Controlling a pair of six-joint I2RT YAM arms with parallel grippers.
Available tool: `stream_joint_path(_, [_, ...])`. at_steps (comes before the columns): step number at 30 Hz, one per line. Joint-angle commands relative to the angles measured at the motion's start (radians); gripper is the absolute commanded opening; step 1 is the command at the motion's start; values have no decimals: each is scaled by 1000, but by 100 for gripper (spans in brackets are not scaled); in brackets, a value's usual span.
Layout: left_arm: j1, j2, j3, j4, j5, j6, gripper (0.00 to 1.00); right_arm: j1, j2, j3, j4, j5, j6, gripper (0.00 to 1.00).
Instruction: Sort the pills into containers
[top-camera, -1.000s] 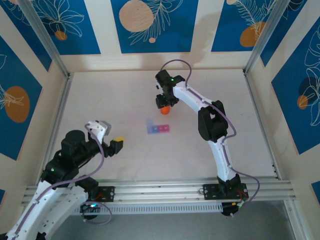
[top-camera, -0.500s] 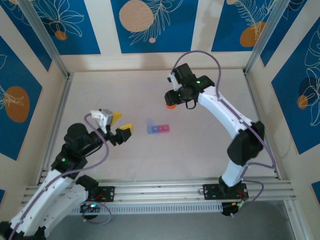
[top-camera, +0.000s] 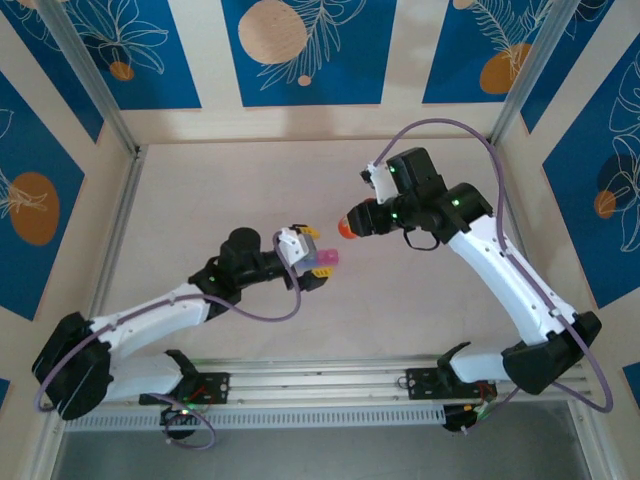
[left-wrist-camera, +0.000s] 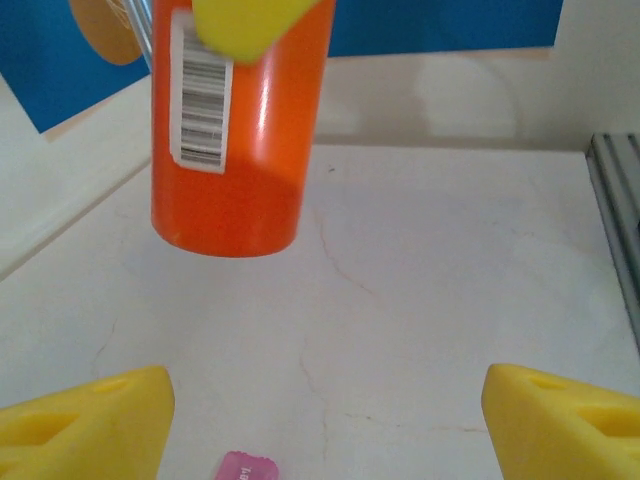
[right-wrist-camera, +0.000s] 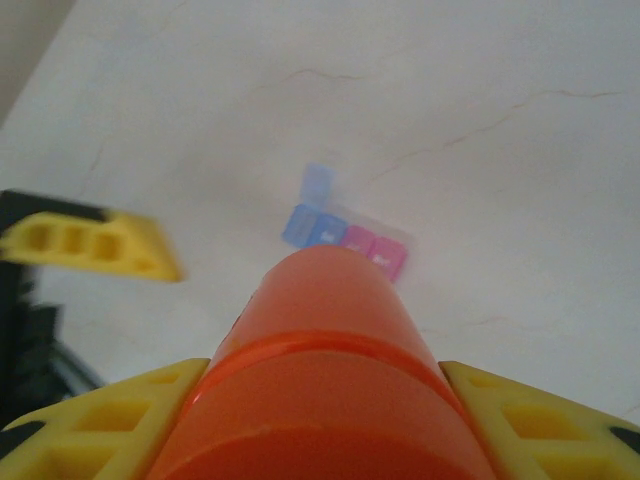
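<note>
Arms reach in from both sides of the desk (top-camera: 200, 190) in the overhead view. The right hand (top-camera: 356, 222) is clamped around an orange bottle (top-camera: 346, 229), held a little right of and beyond the strip of containers (top-camera: 325, 258) near the middle of the desk. The left hand (top-camera: 306, 260) sits over the strip's left end, and I cannot tell from up there whether it touches. From the left wrist, the left hand (left-wrist-camera: 325, 410) has its two yellow fingers (left-wrist-camera: 85, 420) wide apart with nothing between them, so it is open. A sliver of the pink box (left-wrist-camera: 245, 467) peeks in at the bottom edge. The bottle (left-wrist-camera: 235, 130) hangs ahead above the desk, barcode label facing this way. From the right wrist, the bottle (right-wrist-camera: 330, 370) sits snug between the right hand's fingers (right-wrist-camera: 100, 430). Beyond it the strip (right-wrist-camera: 345, 235) lies flat, blue at its left end and pink at its right, with what seems a pale blue lid (right-wrist-camera: 317, 182) flipped up. A blurred yellow finger of the left hand (right-wrist-camera: 95, 245) is off to the strip's left, apart from it. I'd judge the step in hand is bringing the bottle and the open left hand together. Next, I reckon, the left hand must grip the bottle's end while the right hand holds it up. Whether the bottle is capped I cannot tell.
</note>
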Motion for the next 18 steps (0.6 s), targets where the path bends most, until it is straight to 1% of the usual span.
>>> stream_joint_path(1, [-39, 47, 46, 137, 34, 79, 81, 10, -49, -25, -6, -131, 25, 38])
stream_joint_path(6, [-82, 101, 61, 213, -18, 45, 82, 15, -68, -51, 15, -199, 38, 38])
stream_joint_path(10, [-84, 122, 58, 273, -50, 4, 84, 23, -67, -64, 18, -216, 37, 38])
stream_joint_path(15, [-84, 149, 65, 314, -68, -41, 84, 28, -60, -68, 16, -252, 36, 38])
stream_joint_path(18, [-83, 160, 63, 338, -86, -39, 84, 39, -55, -62, 1, -245, 26, 38])
